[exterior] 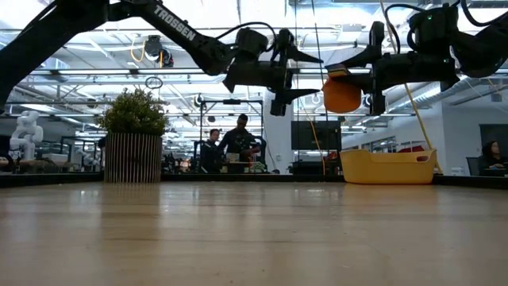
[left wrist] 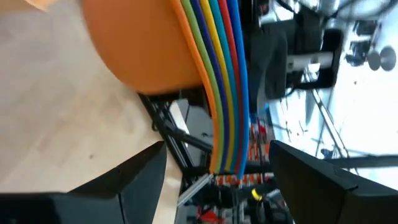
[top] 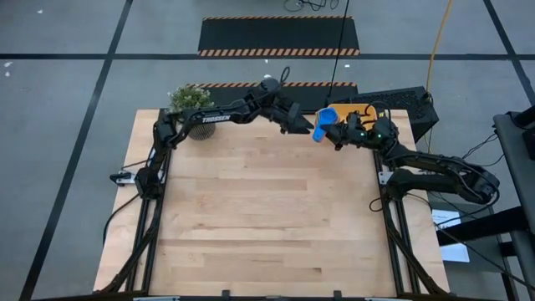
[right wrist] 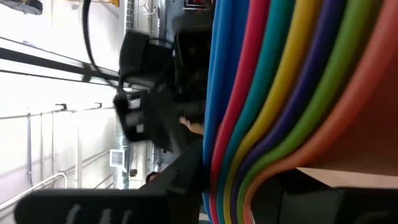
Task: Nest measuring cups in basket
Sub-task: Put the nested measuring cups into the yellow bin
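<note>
The measuring cups (exterior: 341,95) are nested into one stack, orange bowl lowest and blue bowl (top: 325,115) on top, their handles (left wrist: 221,81) layered like a rainbow. The stack hangs in the air near the table's far edge, beside the yellow-orange basket (exterior: 389,167). My right gripper (top: 336,138) comes in from the right and is shut on the stacked handles. My left gripper (left wrist: 217,148) comes from the left and stands open, its fingers on either side of the handles' free end (left wrist: 227,165) with a gap on both sides. My right gripper pinches the stacked handles (right wrist: 249,143) between its two fingers, one finger on the blue side (right wrist: 208,149) and the other on the orange side (right wrist: 273,177), so all the layers lie between them. The fingers come about level from the table's right. The stack hangs clear of the table.
A potted green plant (top: 191,102) stands at the table's far left corner. The basket (top: 364,108) sits at the far right, partly behind my right arm. The wide wooden tabletop (top: 267,217) stretches toward the near edge. People sit in the room beyond (exterior: 230,143).
</note>
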Controlling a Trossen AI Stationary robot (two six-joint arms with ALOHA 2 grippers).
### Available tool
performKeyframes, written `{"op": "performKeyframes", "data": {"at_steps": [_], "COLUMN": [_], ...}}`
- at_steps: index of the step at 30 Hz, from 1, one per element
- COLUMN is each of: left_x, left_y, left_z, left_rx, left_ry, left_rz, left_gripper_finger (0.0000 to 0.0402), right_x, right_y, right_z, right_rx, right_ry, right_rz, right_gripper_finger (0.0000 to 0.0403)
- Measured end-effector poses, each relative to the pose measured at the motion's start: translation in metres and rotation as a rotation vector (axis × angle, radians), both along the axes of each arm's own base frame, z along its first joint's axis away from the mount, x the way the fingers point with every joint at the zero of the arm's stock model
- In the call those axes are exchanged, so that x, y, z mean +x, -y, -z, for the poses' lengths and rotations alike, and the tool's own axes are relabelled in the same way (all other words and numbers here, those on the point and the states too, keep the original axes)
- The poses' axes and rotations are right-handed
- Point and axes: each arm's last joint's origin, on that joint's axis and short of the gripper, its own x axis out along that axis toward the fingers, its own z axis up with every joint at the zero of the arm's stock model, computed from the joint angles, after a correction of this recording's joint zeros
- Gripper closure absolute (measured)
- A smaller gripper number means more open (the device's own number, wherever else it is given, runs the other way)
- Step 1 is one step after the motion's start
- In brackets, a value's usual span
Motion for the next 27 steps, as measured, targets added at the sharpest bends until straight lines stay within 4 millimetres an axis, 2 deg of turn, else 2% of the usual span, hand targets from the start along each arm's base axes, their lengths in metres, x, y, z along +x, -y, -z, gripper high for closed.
{"op": "performKeyframes", "data": {"at_steps": [6, 10, 14, 23, 27], "left_x": [0.013, 0.018, 0.018, 0.011, 0.013], "left_y": [0.027, 0.035, 0.033, 0.015, 0.018], "left_z": [-0.001, -0.001, -0.002, -0.003, -0.001], "left_rx": [0.071, 0.106, 0.113, 0.099, 0.104], "left_ry": [0.031, 0.031, 0.039, 0.042, 0.044], "left_rz": [0.017, -0.029, -0.059, -0.108, -0.101], "left_gripper_finger": [0.0117, 0.0117, 0.0117, 0.0117, 0.0117], "right_x": [-0.001, 0.0, 0.0, 0.0, 0.0], "right_y": [0.001, 0.0, 0.0, -0.001, -0.001], "right_z": [0.0, 0.0, 0.0, 0.0, 0.0], "right_rx": [0.0, 0.0, 0.0, -0.002, -0.001], "right_ry": [-0.001, -0.001, -0.001, -0.002, -0.002], "right_rz": [0.002, -0.002, -0.003, -0.033, -0.032], "right_gripper_finger": [0.0321, 0.0321, 0.0321, 0.0321, 0.0321]}}
